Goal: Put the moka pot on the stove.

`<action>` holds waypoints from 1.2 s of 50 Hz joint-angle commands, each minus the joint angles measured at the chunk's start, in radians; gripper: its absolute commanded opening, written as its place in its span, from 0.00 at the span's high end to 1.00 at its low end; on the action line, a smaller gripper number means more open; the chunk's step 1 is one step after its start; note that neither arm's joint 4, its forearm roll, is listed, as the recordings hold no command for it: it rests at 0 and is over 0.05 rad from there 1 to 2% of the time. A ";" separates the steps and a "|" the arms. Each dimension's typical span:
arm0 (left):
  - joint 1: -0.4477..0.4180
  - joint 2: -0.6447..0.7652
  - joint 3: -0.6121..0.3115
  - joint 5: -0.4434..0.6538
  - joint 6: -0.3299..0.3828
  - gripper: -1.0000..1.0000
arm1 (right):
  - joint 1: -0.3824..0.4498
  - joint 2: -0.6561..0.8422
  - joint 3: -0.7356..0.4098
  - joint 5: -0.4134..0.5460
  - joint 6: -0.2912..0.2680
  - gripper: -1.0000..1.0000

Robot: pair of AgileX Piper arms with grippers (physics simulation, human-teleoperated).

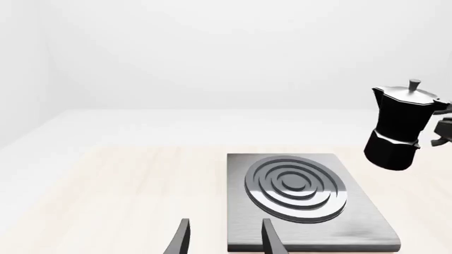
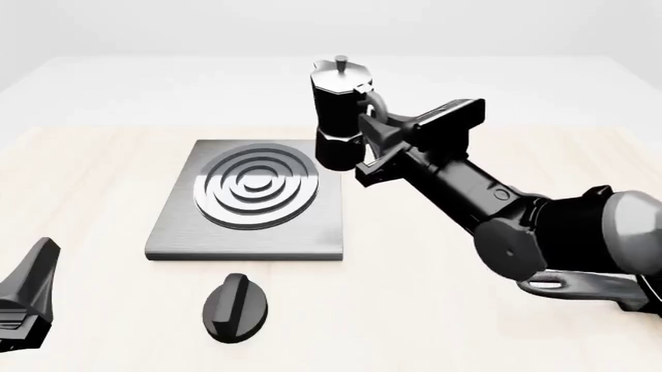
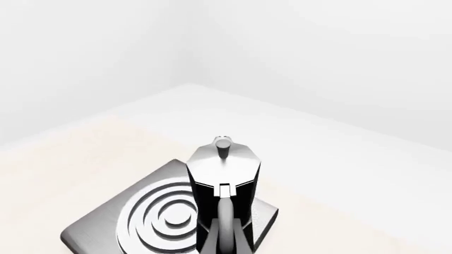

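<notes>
- My right hand (image 2: 370, 147) grips the moka pot (image 2: 339, 116) by its curved handle, holding it in the air, slightly tilted.
- The pot hangs just past the stove (image 2: 248, 232) at its far right corner, not on the ring burner (image 2: 256, 187).
- My left hand (image 1: 224, 238) sits low near the stove's near edge, fingers parted and holding nothing.
- A black oval knob (image 2: 235, 307) lies on the surface (image 2: 435, 294) just in front of the stove.
</notes>
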State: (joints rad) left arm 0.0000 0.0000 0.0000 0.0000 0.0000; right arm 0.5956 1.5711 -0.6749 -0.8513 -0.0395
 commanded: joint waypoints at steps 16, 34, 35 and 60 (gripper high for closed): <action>0.000 0.000 0.000 0.000 0.000 0.00 | 0.034 0.080 -0.079 -0.033 0.018 1.00; 0.000 0.000 0.000 0.000 0.000 0.00 | 0.052 0.151 -0.140 -0.052 0.022 1.00; 0.000 0.000 0.000 0.000 0.000 0.00 | 0.055 0.159 -0.147 -0.054 0.022 1.00; 0.000 0.000 0.000 0.000 0.000 0.00 | 0.091 0.234 -0.244 -0.044 0.017 1.00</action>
State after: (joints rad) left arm 0.0000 0.0000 0.0000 0.0000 0.0000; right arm 0.6737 1.7860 -0.8704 -0.8976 -0.0242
